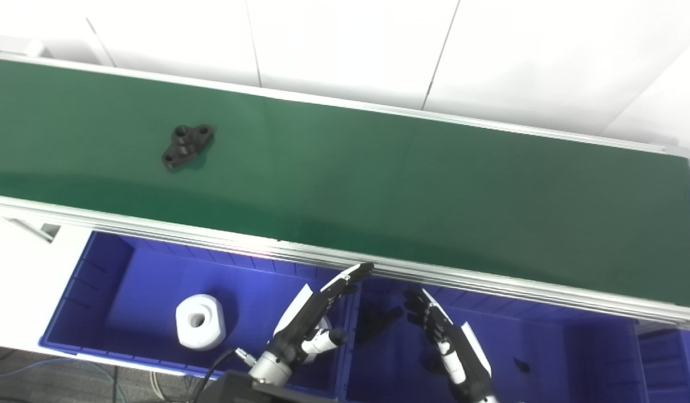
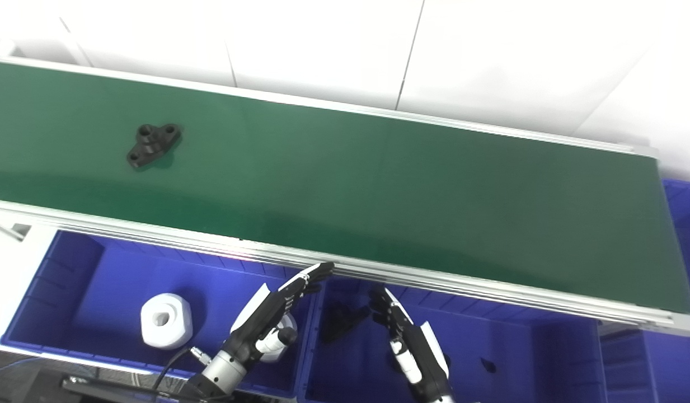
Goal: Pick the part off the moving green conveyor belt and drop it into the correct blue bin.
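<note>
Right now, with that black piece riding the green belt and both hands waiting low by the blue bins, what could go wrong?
1. The black part lies far to the left on the belt, while both the left hand and right hand sit open below the belt's near rail; a late reach could miss it.
2. It is flat and oddly shaped, so the fingers may slip.
3. The left bin holds a white part, the next bin dark ones; a wrong drop is possible.

You have a black flanged part (image 1: 188,146) lying flat on the green conveyor belt (image 1: 378,184), toward its left end, angled diagonally. Below the belt's near rail sit two blue bins: the left bin (image 1: 126,291) holds a white part (image 1: 200,322), the right bin (image 1: 546,358) a black one (image 1: 378,323).
</note>
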